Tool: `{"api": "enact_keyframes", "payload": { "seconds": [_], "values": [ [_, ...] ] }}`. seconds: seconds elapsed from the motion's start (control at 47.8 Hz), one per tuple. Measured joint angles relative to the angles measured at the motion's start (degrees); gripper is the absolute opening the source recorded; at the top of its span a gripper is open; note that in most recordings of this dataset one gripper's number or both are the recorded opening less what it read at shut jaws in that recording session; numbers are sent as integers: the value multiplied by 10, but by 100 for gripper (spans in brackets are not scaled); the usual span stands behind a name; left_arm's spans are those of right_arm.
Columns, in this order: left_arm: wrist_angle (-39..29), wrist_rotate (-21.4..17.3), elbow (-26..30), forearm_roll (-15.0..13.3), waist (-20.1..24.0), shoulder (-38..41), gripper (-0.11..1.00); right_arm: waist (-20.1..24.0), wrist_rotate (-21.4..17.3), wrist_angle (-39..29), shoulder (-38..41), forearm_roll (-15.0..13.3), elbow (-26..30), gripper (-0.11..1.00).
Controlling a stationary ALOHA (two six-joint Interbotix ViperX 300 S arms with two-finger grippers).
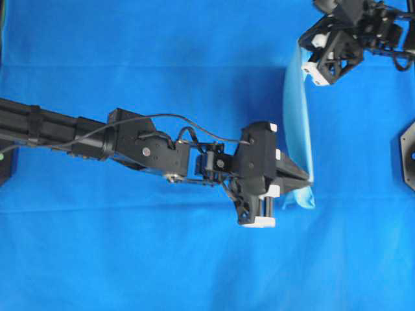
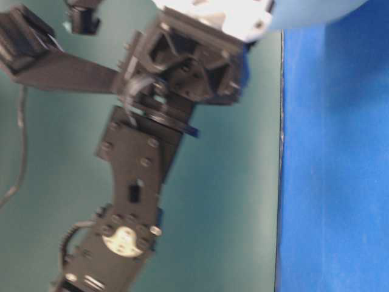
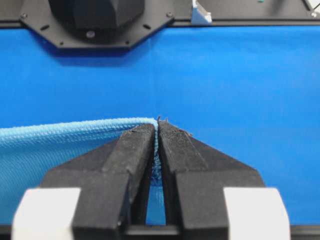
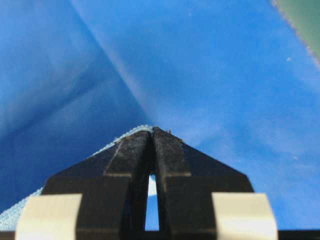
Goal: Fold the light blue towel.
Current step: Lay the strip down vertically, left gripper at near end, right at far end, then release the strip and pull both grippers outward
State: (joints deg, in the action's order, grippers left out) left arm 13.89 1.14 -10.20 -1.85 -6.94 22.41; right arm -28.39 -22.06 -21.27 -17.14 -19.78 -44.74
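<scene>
The light blue towel [image 1: 299, 123] is held stretched above the blue-covered bench [image 1: 162, 259], one corner pinched in the jaws of the left gripper [image 3: 158, 131], another in those of the right gripper [image 4: 152, 134].

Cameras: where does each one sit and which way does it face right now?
Overhead: looks straight down; both arms, light blue towel stretched between them.
Table-level: low at the table edge, blurred; one arm fills it.
Left wrist: behind left gripper, shut on towel hem.
Right wrist: behind right gripper, shut on towel corner.
All four show the blue table covering.
</scene>
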Motion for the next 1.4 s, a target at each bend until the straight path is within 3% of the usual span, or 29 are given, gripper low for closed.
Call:
{"api": "enact_keyframes", "payload": {
  "seconds": [0.272,0.523,1.046,1.15,1.318,1.401],
  "values": [
    [58,52,-132,-11,-4,-41,4,17,4,61,141,0,76,2],
    [107,103,-238,-12,-20,-83,4,43,16,70,206,-5,133,2],
    [118,109,-262,-13,-31,-89,4,58,68,115,229,-11,144,2],
    [119,109,-261,-13,-33,-89,18,58,71,120,229,-12,144,5],
    [111,110,-261,-11,-58,-90,66,49,75,117,229,-14,147,55],
    [83,111,-262,-11,-62,-95,81,46,76,116,229,-15,147,66]
  ]
}}
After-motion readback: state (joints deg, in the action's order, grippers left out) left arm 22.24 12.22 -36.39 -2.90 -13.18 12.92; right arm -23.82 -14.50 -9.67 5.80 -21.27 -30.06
